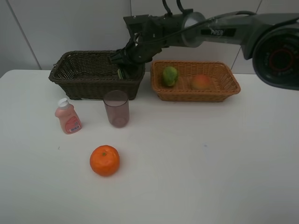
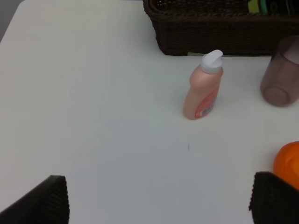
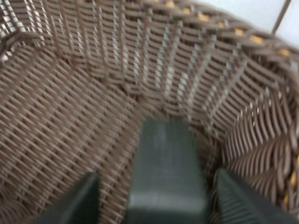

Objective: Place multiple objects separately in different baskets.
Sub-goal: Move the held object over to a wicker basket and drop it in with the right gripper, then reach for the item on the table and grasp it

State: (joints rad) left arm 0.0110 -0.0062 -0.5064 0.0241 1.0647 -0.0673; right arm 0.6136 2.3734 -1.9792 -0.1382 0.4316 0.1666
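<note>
Inside the dark brown basket (image 1: 70, 77), at the end next to the light orange basket (image 1: 229, 88), found the black bottle (image 3: 166, 154), down near a corner of the wicker wall. Blurred there, so cannot tell if standing or leaning. Placed between the fingers of the right gripper (image 3: 156, 175) but not squeezed: jaws parted, with wicker visible on both sides of the bottle. In the light orange basket, found the green citrus (image 1: 170, 75) and the peach-like fruit (image 1: 201, 82), a little apart. On the white table (image 1: 210, 163), just in front of the dark brown basket, found the purplish cup (image 1: 116, 108) upright and, to its left in the high view, the pink bottle (image 1: 68, 117) upright with white cap. Nearer to the camera, well apart from the baskets, found the orange (image 1: 104, 160). Above the table near the pink bottle, found the left gripper (image 2: 159, 186), jaws spread wide and holding nothing
</note>
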